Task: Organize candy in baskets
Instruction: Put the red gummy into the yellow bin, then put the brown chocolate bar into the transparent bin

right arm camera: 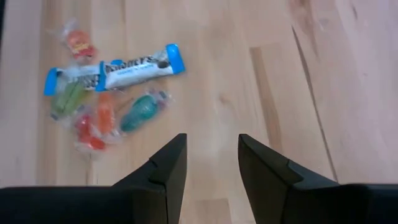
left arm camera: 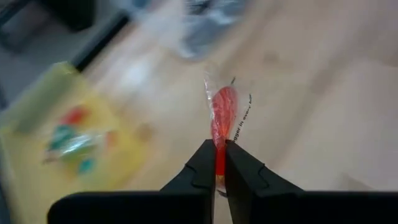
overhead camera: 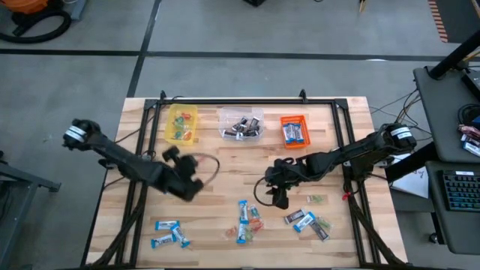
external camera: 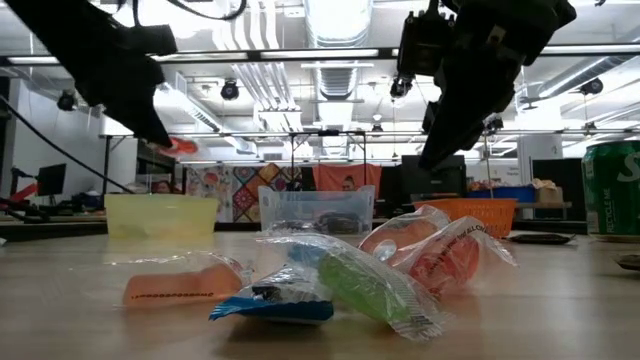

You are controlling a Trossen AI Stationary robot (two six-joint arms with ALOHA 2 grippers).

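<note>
My left gripper point(overhead camera: 176, 159) hangs above the table's left middle, shut on a red candy point(left arm camera: 224, 109) in a clear wrapper. The same candy point(external camera: 181, 147) shows in the low view, near the yellow basket point(overhead camera: 182, 124). The clear basket point(overhead camera: 240, 124) and the orange basket point(overhead camera: 294, 131) stand beside it along the far edge, and all three hold sweets. My right gripper point(right arm camera: 211, 140) stands open above bare wood at the centre right. It has nothing between its fingers, and a pile of candy point(right arm camera: 106, 93) lies ahead of it. My left gripper pinches the red candy's near end point(left arm camera: 219, 149) between its two fingertips. The fingers slant down toward the far side. The rest of the candy sticks out past the tips along the fingers' line, lifted clear of the table.
Loose candy lies along the near part of the table: blue-and-white bars point(overhead camera: 169, 232) at the left, a mixed pile point(overhead camera: 247, 217) in the middle and more pieces point(overhead camera: 307, 221) at the right. A green can point(external camera: 612, 190) stands at the right in the low view.
</note>
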